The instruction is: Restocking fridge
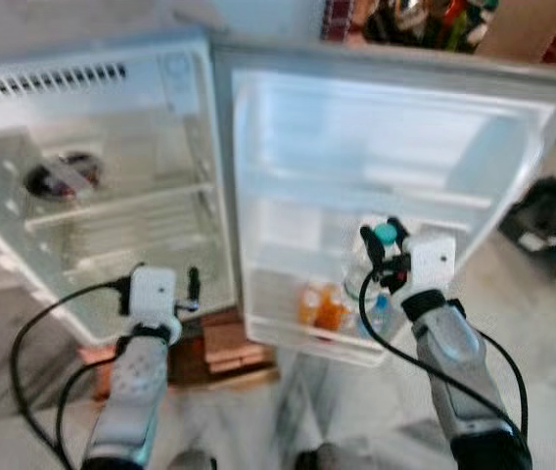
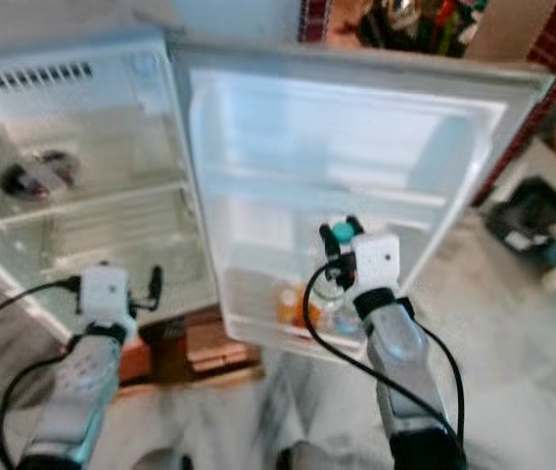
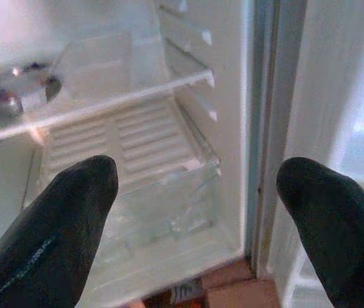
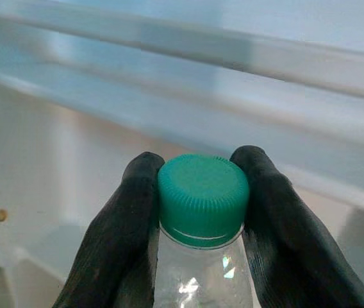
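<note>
The fridge stands open before me, its door swung wide, with orange bottles in the door's bottom rack. My left pincer hangs spread apart just outside the fridge's lower shelves. My right pincer is clamped on the green-capped water bottle, held upright against the door, just above that bottom rack.

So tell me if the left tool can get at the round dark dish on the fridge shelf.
Probably yes: the left tool hangs open before the open fridge, nothing between it and the round dark dish higher up.
</note>
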